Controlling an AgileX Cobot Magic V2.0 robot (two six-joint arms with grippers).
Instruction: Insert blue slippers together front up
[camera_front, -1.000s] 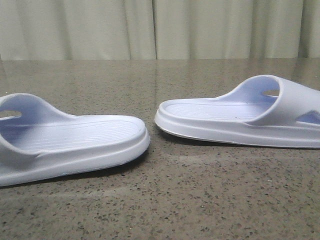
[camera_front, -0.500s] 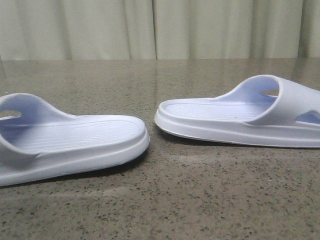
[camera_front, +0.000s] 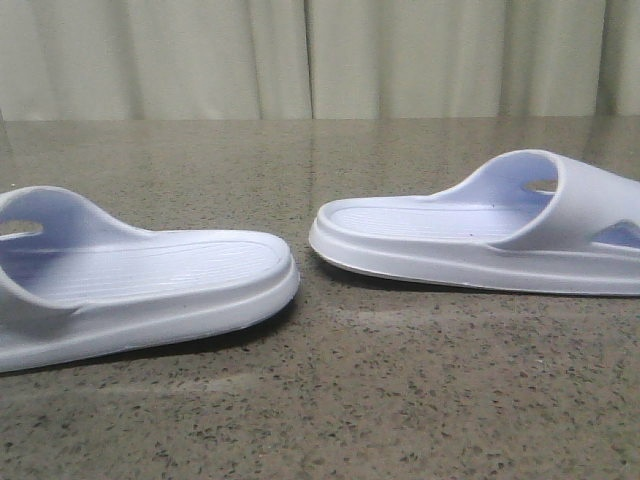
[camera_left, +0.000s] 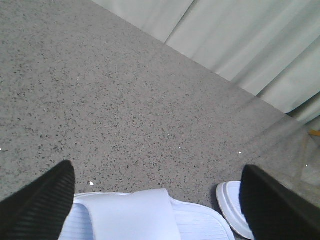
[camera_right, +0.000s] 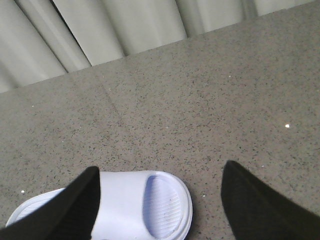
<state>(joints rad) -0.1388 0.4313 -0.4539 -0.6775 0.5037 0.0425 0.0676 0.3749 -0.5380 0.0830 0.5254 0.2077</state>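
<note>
Left end effector (camera_left: 157, 200): spread wide, a slipper (camera_left: 145, 217) lies between its fingers.
Right end effector (camera_right: 160, 197): spread wide, other slipper (camera_right: 135, 202) below, by one finger.

Left gripper (camera_left: 157, 200) and right gripper (camera_right: 160, 200) both spread wide

The right pincer (camera_right: 160, 205) hangs with its two dark fingers (camera_right: 260, 205) spread wide over the speckled grey table (camera_right: 200, 100). One pale blue slipper (camera_right: 130, 207) lies flat on the table, partly behind one finger, and pleated curtains (camera_right: 100, 25) hang beyond the table's far edge.
</note>
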